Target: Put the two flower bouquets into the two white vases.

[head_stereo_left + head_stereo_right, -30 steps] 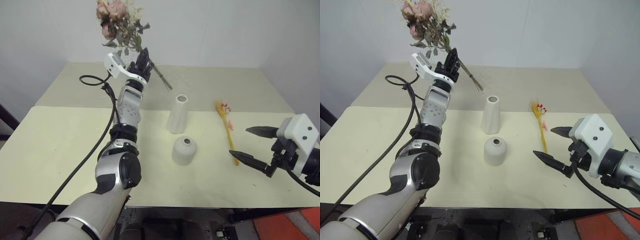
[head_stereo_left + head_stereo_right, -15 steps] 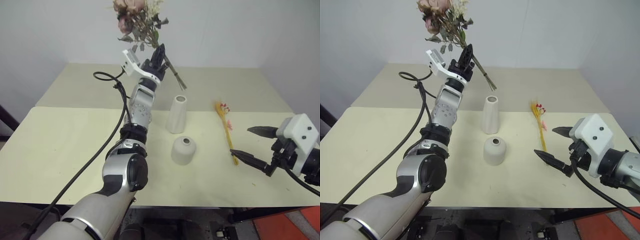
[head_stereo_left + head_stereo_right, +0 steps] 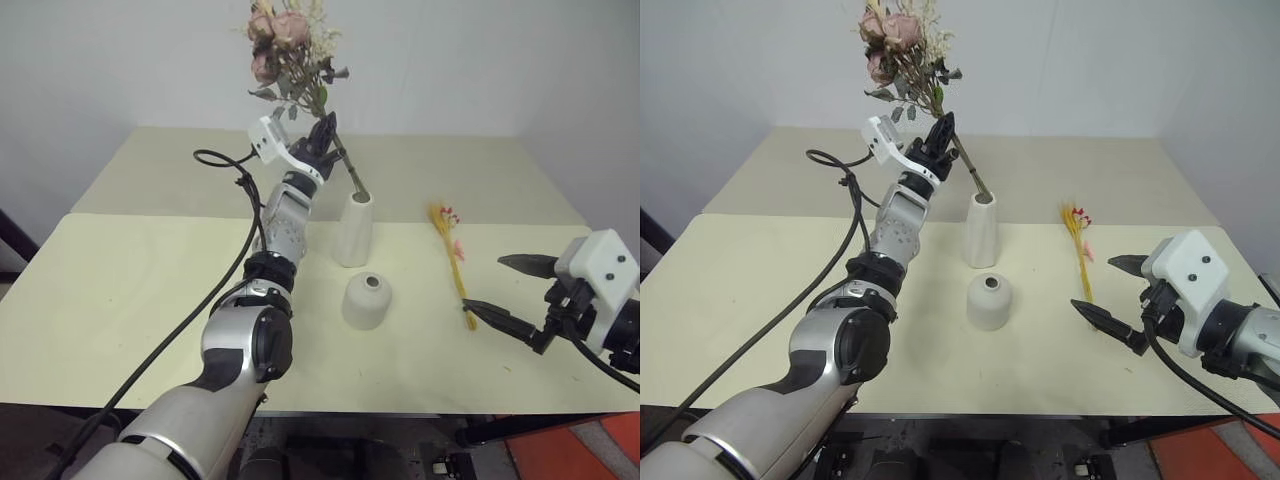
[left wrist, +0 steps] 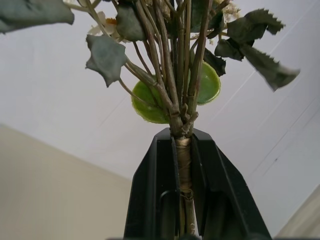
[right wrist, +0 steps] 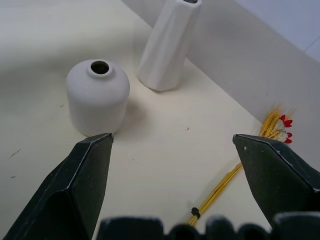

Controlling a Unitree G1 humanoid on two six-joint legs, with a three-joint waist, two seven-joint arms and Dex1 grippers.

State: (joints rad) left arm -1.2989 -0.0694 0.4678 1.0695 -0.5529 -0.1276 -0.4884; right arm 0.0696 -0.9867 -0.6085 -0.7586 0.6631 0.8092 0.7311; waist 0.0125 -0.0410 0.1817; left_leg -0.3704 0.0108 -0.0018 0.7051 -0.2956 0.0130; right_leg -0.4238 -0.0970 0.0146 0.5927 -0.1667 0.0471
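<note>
Stems of the bushy pink rose bouquet reach the mouth of the tall tapered white vase, near the pale table's middle. The left wrist view shows the left gripper pinching the taped brown stems. The right gripper, spread wide, hovers near the slim yellow dried-grass bunch toward the right edge, the squat white vase beside it.

Head cameras look down over both arms; wrist cameras sit close behind their fingers (both vases shared by all but the left wrist view).
</note>
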